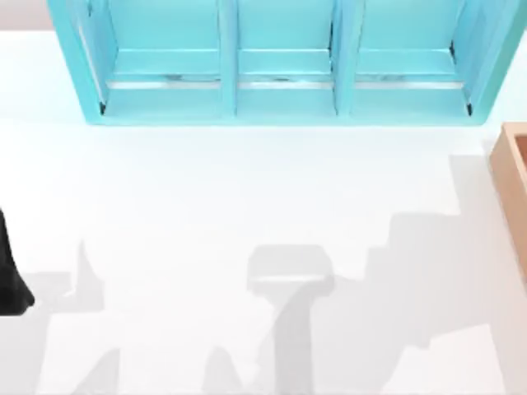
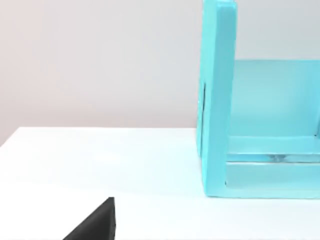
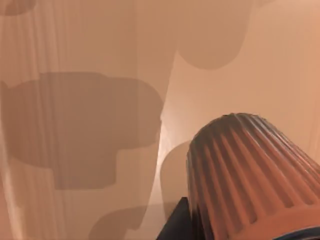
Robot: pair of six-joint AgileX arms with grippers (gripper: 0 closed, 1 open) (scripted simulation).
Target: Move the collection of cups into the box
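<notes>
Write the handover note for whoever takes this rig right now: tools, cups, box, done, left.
Left tool: parked at the table's left edge, near the turquoise shelf unit; finger state unclear.
Right tool: its wrist view looks onto tan wood, apparently the box at the table's right edge, with one ribbed cup right against a dark part of the tool. Grip can't be confirmed.
Done: one cup brought to the box.
Left: confirm its release, then find and box the other cup.
</notes>
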